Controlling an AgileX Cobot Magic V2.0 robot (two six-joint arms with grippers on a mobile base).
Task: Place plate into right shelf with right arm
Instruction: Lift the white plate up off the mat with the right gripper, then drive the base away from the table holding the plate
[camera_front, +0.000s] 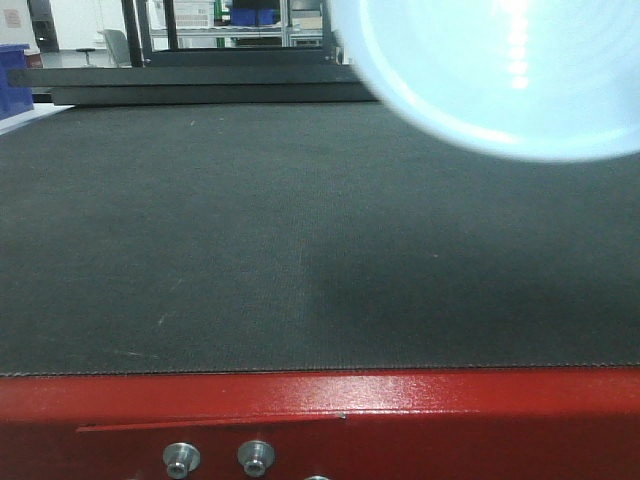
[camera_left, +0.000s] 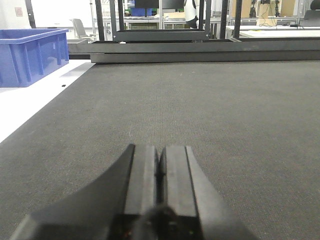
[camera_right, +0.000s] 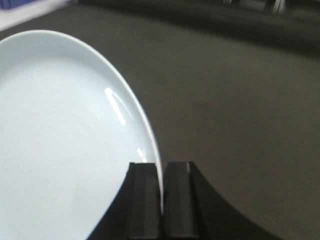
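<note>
I am gripping the rim of the white plate (camera_right: 65, 140) edge-on in my right gripper (camera_right: 161, 190), jaws closed to a sliver, the plate hanging clear above the dark mat (camera_front: 300, 250); my left gripper (camera_left: 159, 165) is sitting fully closed and empty. Judging the thin rim hold liable to pivot, I am favouring a steady carry rightward, the shelf not being visible.

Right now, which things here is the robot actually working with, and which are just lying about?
In the job: the plate; the right gripper, clamped on its rim.
Just lying about: the blue bin; the grey chair; the left gripper, shut, holding nothing.
</note>
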